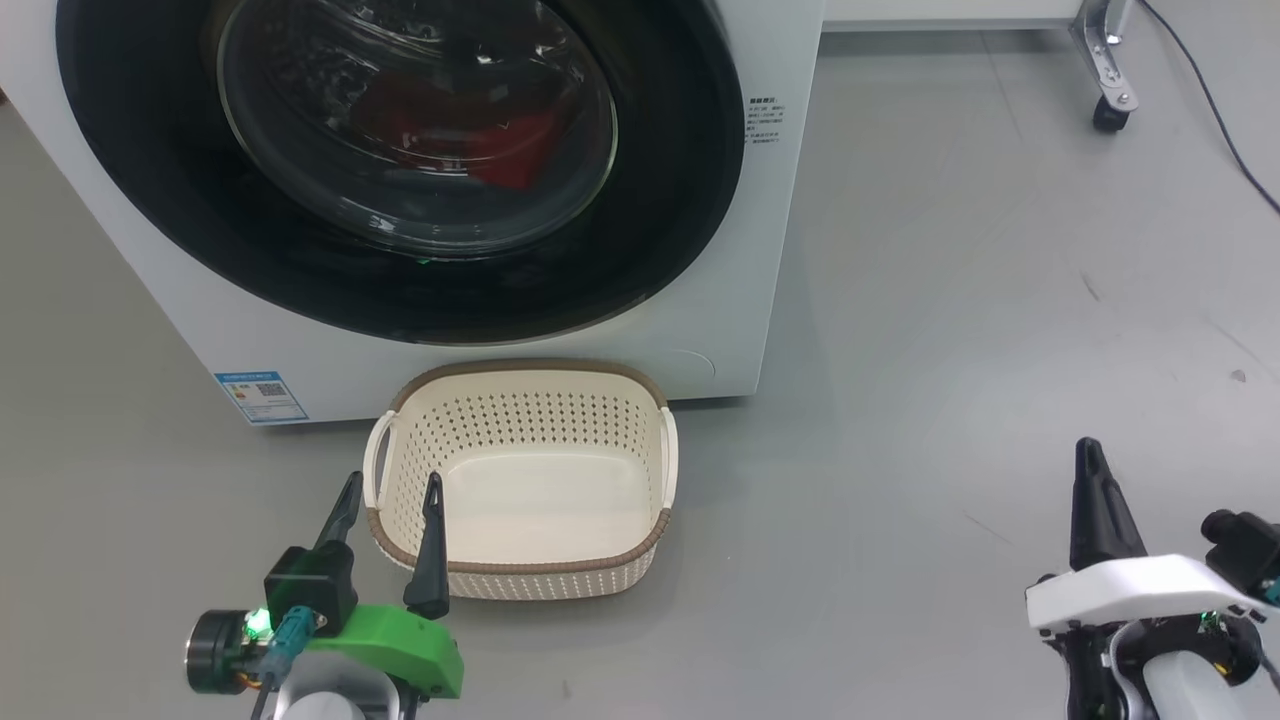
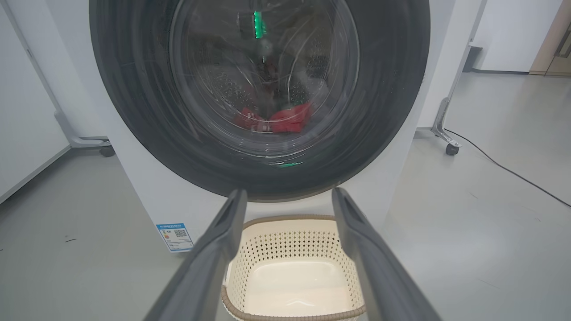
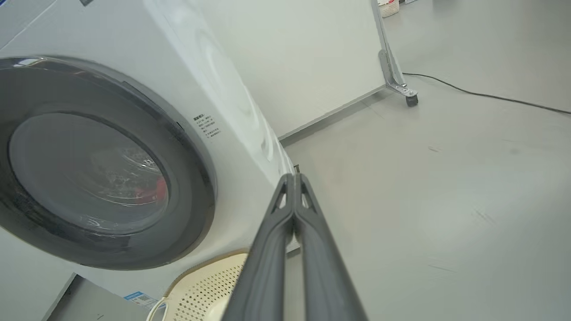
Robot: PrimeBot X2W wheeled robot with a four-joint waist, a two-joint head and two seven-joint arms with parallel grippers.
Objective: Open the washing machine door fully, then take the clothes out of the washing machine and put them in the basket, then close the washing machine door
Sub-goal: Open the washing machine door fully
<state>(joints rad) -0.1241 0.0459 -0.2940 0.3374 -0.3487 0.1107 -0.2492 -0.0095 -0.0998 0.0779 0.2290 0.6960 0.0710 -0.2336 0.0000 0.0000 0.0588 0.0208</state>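
Observation:
The white washing machine [image 1: 770,250] fills the upper left of the head view, its black-rimmed round door [image 1: 400,270] flat against the front. Red clothes [image 1: 505,150] show through the glass [image 2: 290,118] [image 3: 156,189]. The cream basket [image 1: 520,580] stands empty on the floor just in front of the machine. My left gripper [image 1: 392,490] is open, low at the basket's near left corner, its fingers [image 2: 223,240] pointing at the door. My right gripper [image 1: 1090,455] is shut on nothing, far to the right over bare floor; its fingertips [image 3: 293,178] touch.
Grey floor spreads to the right of the machine. A castor [image 1: 1110,110] on a metal frame leg stands at the upper right, with a black cable [image 1: 1215,110] trailing beside it. A blue label [image 1: 260,395] sits low on the washer's front.

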